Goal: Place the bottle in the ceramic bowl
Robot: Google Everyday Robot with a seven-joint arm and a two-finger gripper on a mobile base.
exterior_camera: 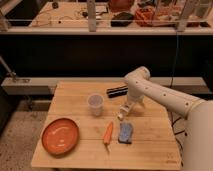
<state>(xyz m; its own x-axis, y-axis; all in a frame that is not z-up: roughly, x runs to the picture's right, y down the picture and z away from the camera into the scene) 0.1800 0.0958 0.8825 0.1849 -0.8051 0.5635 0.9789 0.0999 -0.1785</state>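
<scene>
Orange-red ceramic bowl (faint rings), black bottle, orange carrot, white gripper near blue sponge, pale wooden table.

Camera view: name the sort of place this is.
Likely a robotics lab: a wooden table, a cluttered bench behind it, and a robot arm, its pincer low over the table near the cup.
</scene>
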